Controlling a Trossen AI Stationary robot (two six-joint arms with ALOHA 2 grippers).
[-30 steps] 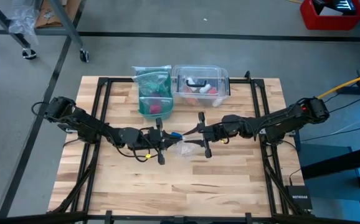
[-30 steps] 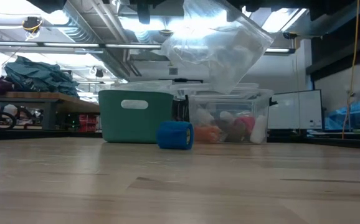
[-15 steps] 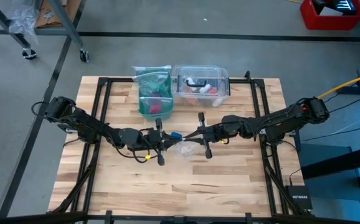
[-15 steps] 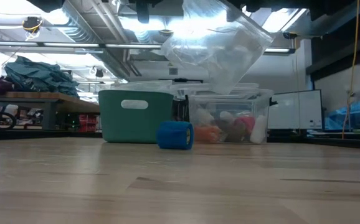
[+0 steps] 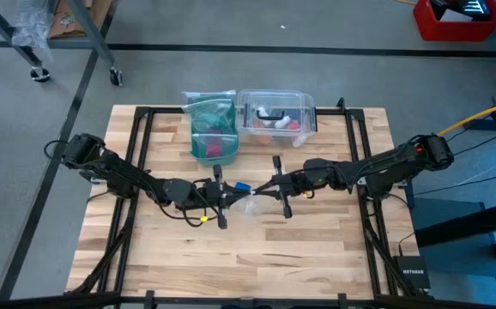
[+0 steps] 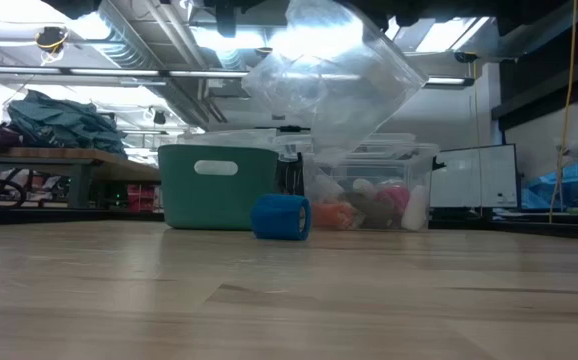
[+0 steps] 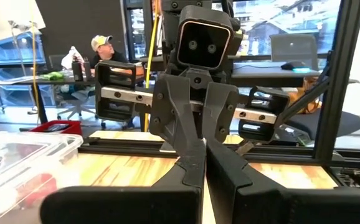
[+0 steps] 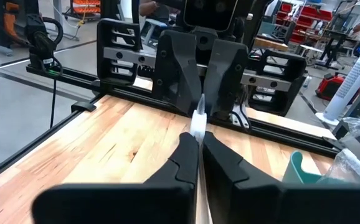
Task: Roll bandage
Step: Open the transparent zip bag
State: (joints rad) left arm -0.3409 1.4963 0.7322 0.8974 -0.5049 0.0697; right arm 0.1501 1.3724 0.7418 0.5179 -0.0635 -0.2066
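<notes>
**Both pincers pinched on the bag, bandage waiting on the wood**

My two pincers meet nose to nose over the middle of the table (image 5: pixel 317 257). My left gripper (image 5: pixel 228 196) has its fingers pressed together, and my right gripper (image 5: pixel 265 190) faces it from the other side, its fingers drawn in tight on the rim of the clear plastic bag (image 6: pixel 324 85) — in my right wrist view a white sliver of that plastic sits pinched just ahead of my fingertips (image 8: pixel 197 163). The bag hangs between us, well above the tabletop.

The bandage (image 6: pixel 281 217) — a small bright blue roll — lies on the wood, apart from both of my pincers; from above it shows as a blue spot (image 5: pixel 241 185) just beside the left gripper's tip. Behind it stand a teal bin (image 6: pixel 217 186) and a clear plastic box (image 6: pixel 369 188) side by side. A person in a cap (image 7: pixel 105 51) sits in the room beyond.
</notes>
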